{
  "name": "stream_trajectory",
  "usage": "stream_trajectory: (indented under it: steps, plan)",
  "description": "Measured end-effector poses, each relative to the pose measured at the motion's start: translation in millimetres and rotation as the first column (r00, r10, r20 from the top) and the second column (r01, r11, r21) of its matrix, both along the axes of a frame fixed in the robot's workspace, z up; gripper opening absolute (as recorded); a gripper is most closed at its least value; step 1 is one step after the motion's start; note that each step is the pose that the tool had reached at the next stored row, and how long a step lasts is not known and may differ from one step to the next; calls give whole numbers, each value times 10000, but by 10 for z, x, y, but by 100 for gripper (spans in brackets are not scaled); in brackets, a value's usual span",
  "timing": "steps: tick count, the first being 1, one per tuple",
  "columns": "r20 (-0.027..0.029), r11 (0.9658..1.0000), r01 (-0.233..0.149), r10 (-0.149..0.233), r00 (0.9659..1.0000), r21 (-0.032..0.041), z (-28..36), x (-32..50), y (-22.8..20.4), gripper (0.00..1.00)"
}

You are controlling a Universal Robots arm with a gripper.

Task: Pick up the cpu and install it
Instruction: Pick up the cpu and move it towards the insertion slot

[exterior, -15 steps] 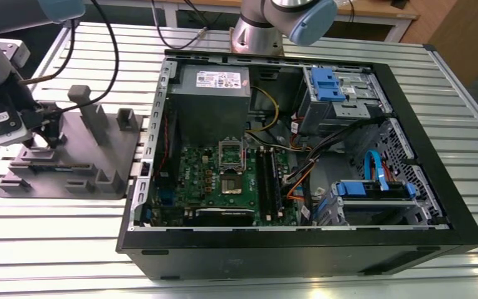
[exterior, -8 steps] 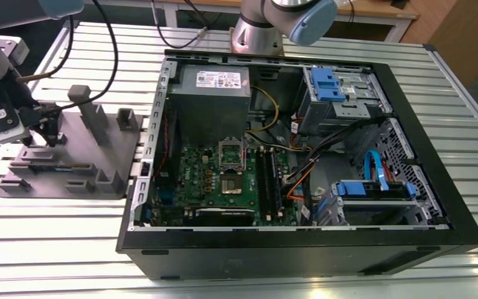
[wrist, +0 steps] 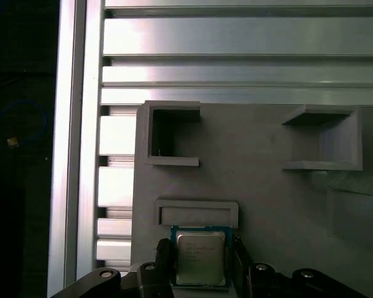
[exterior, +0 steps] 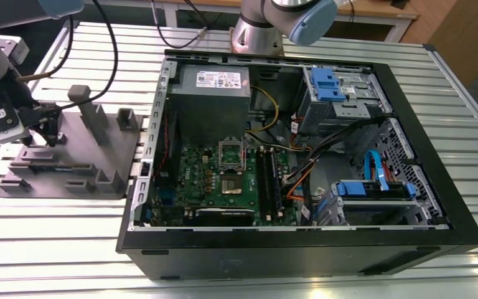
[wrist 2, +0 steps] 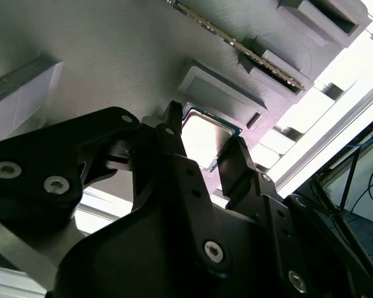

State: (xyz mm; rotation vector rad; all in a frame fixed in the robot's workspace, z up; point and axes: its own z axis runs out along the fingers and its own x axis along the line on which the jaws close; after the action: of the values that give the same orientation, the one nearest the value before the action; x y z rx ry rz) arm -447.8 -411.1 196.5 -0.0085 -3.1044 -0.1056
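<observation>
The cpu (wrist: 201, 259) is a small square chip with a silver top and a green rim. It sits between the two black fingers (wrist: 164, 259) of my gripper (wrist: 201, 268), which is shut on its opposite edges. In the second wrist view the cpu (wrist 2: 202, 138) hangs just in front of an empty rectangular recess (wrist 2: 221, 93) of the grey fixture, with a finger (wrist 2: 239, 162) on each side. In the exterior view my gripper (exterior: 44, 140) is low over the grey fixture (exterior: 69, 163) at the exterior view's left. The motherboard's socket (exterior: 232, 153) lies open inside the computer case (exterior: 305, 249).
Grey posts and blocks (exterior: 89, 112) stand on the fixture around my gripper. The case holds a grey power supply (exterior: 214, 84), blue drive brackets (exterior: 326, 84), cables (exterior: 330, 156) and memory slots (exterior: 268, 180). A slatted metal table (exterior: 56, 224) carries everything.
</observation>
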Motion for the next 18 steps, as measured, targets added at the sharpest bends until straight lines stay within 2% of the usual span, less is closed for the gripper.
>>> stream_trajectory:
  steps: [8,18]
  plan:
    - [-1,10000,0,0,10000,0,42,0,0,47]
    - [0,10000,0,0,10000,8,55,0,0,47]
